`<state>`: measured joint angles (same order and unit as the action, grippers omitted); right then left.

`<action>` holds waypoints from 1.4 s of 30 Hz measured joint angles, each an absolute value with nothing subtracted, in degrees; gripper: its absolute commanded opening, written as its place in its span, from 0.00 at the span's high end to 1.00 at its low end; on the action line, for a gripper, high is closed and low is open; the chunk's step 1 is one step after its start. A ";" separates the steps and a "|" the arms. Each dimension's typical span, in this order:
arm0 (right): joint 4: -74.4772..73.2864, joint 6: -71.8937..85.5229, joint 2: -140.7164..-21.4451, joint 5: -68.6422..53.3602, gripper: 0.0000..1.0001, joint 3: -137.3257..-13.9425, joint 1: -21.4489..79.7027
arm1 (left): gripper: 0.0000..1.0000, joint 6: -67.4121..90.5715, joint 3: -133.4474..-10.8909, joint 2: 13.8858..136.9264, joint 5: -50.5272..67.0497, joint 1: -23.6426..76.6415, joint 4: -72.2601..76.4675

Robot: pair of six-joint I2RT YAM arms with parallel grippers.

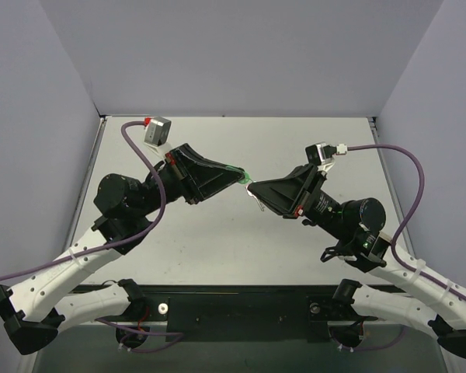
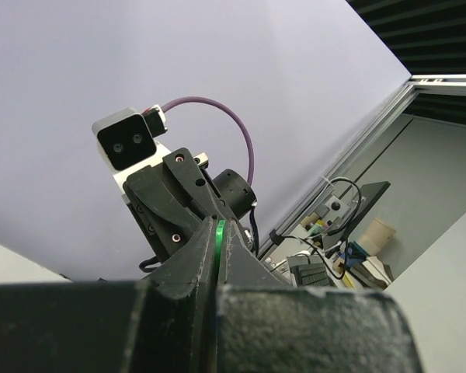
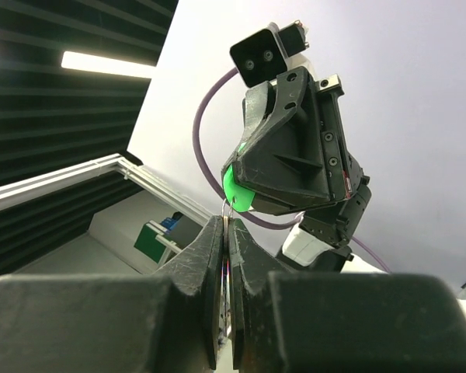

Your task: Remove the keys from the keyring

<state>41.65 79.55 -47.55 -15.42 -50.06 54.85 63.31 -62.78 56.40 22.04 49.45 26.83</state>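
Observation:
Both grippers meet tip to tip above the middle of the table. My left gripper is shut on the keyring's bright green tag. In the left wrist view only the tag's thin green edge shows between the closed jaws. In the right wrist view the tag sticks out of the left fingers, and its small ring hangs down into my right gripper. The right gripper is shut on the thin silver-grey key, seen edge-on between the jaws.
The grey table lies below the raised grippers, with plain walls at the back and sides. A black mounting strip runs along the near edge. Purple cables loop from each wrist camera.

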 measured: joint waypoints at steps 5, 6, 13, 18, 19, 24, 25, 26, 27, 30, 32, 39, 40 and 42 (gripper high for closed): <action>38.98 78.50 -46.44 -15.40 1.00 -49.78 54.85 | 0.86 61.25 -62.78 55.83 21.87 49.74 24.10; 38.48 78.22 -46.33 -15.42 1.00 -49.78 54.85 | 0.85 60.77 -62.78 55.59 21.82 49.76 23.33; 32.01 74.61 -45.43 -15.46 1.00 -50.87 54.85 | 0.79 57.17 -62.83 54.04 22.15 49.80 18.31; 23.24 69.30 -44.86 -15.46 1.00 -55.42 54.85 | 0.52 54.78 -62.83 53.17 24.51 50.52 14.63; 21.19 68.05 -44.71 -15.49 1.00 -56.51 54.85 | 0.38 54.26 -62.83 52.80 25.10 50.85 13.45; 13.23 62.57 -43.62 -15.49 1.00 -60.49 54.85 | 0.27 50.61 -63.44 50.94 27.16 51.79 7.05; 11.64 61.47 -43.38 -15.51 1.00 -61.10 54.85 | 0.27 49.82 -64.01 50.65 27.22 51.83 5.04; 10.11 60.51 -43.20 -15.51 1.00 -61.60 54.85 | 0.27 48.86 -64.77 50.41 27.00 51.83 2.83; 8.51 59.55 -42.98 -15.49 1.00 -62.02 54.85 | 0.27 48.29 -65.30 50.17 26.76 51.83 1.30; 4.32 56.80 -42.09 -15.46 1.00 -62.89 54.85 | 0.27 46.00 -67.02 49.08 24.73 51.83 -4.27; 1.69 54.98 -41.41 -15.46 1.00 -63.11 54.85 | 0.26 45.06 -67.59 48.27 23.20 51.83 -6.87; -7.11 49.98 -38.41 -15.73 1.00 -62.96 54.85 | 0.16 43.62 -67.81 46.72 15.31 51.83 -13.21; -7.57 49.50 -37.89 -15.99 1.00 -62.74 54.85 | 0.17 43.66 -67.90 46.83 14.81 51.83 -13.87; -8.03 48.99 -37.06 -16.86 1.00 -62.17 54.85 | 0.18 43.66 -68.12 47.24 13.61 51.83 -15.25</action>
<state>-8.03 48.99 -37.06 -16.86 -62.17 54.85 43.66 -68.12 47.24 13.61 51.83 -15.25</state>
